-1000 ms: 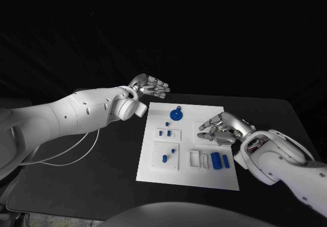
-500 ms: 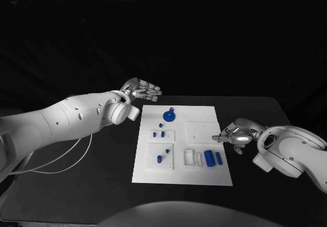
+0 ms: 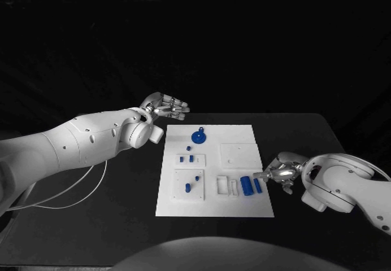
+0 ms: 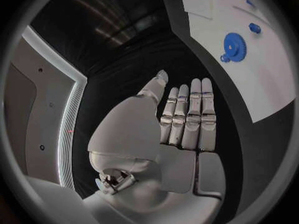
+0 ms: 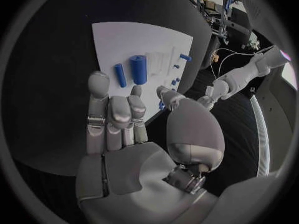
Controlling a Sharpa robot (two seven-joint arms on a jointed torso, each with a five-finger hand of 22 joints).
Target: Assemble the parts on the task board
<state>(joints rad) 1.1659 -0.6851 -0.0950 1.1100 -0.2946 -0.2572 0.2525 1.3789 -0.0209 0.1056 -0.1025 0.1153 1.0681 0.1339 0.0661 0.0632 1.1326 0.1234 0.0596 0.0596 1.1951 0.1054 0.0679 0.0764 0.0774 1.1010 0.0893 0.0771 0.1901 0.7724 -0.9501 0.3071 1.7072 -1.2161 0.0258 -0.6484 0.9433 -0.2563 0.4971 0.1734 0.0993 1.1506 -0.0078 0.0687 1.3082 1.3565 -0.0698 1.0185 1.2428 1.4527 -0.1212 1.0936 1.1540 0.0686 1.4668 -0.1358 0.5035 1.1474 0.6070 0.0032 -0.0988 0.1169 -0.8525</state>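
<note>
Both hands hold nothing, fingers apart: the left hand (image 3: 167,106) above the task board's (image 3: 213,208) far-left corner, the right hand (image 3: 280,170) just beside its right edge.

Bare black table (image 3: 122,214) surrounds the task board (image 3: 213,206) on its near, left and right sides.
Board's near strip: bare white.
Obstacles on board: blue gear (image 3: 198,136) at the far end; small blue pegs (image 3: 190,158) mid-left; blue cylinders (image 3: 247,186) near the right edge.
Right hand (image 3: 279,172), holding nothing, sits just beside that right edge.
Left hand (image 3: 166,106), fingers straight, hangs beyond the far-left corner.
</note>
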